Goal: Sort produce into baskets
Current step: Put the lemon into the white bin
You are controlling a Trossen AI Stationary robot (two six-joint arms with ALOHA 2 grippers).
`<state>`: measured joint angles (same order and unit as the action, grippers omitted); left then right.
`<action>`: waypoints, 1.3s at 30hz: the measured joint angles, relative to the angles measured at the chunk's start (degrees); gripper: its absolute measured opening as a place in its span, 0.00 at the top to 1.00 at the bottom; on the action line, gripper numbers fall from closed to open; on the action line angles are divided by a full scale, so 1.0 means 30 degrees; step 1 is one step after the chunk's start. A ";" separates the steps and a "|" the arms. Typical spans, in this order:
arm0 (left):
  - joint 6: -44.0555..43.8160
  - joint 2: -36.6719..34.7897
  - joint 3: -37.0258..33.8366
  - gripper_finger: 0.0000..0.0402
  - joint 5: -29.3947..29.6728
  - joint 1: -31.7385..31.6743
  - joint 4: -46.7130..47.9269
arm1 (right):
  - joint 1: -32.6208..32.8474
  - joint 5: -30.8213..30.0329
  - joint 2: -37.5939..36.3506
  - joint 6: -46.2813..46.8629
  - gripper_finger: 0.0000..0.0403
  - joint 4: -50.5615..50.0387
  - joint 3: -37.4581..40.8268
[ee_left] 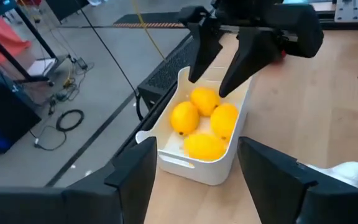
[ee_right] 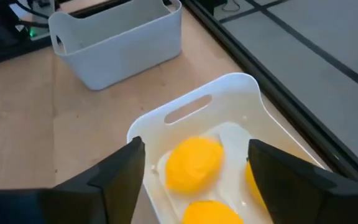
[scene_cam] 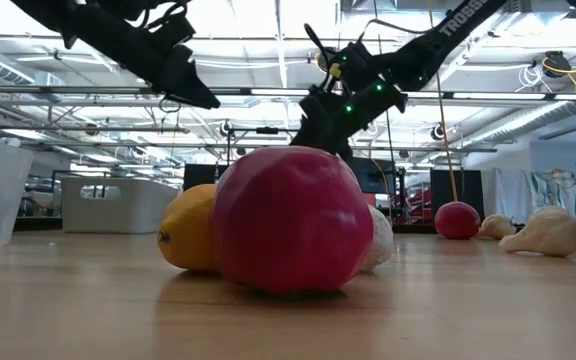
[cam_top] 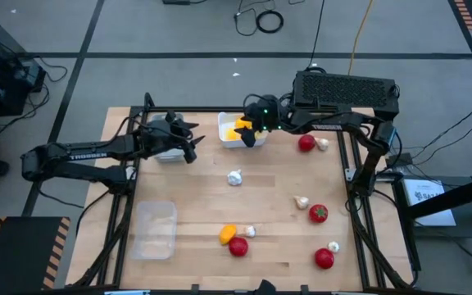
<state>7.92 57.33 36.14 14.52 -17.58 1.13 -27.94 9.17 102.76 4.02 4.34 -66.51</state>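
The right gripper [cam_top: 251, 131] hung wide open and empty over the white basket [cam_top: 226, 129], which held four lemons [ee_left: 204, 121]. At its nine o'clock, the left gripper [cam_top: 188, 141] was open by the grey basket [cam_top: 167, 152].

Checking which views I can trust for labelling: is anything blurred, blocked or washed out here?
Low view: a red fruit fills the centre close to the lens, hiding much of the table behind, with bright ceiling lights above. High view: evenly lit, produce small. Right wrist view: the white basket and its lemons read clearly.
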 joint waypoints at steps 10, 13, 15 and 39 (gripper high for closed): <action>-0.4300 0.0335 0.0000 0.42 -0.1312 0.2429 0.0774 | 0.1517 -0.0073 -0.0007 -0.0415 0.28 -0.9298 -0.3838; -0.5496 0.0885 0.0000 0.42 -0.0967 0.4220 0.0342 | 0.2866 -0.0055 -0.0048 -0.0529 0.28 -1.1870 -0.4367; -0.6387 0.1599 0.0000 0.42 -0.0332 0.5617 -0.0161 | 0.3976 -0.0248 -0.0137 -0.0549 0.28 -1.3359 -0.4381; -1.2464 1.1994 0.5300 0.42 0.0645 1.5243 -0.1096 | 1.5806 -1.5087 -0.0160 0.9465 0.28 -1.9017 0.0131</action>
<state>-29.47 93.31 52.04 16.46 28.15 -2.16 19.48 -36.09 102.28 32.41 -52.72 -66.12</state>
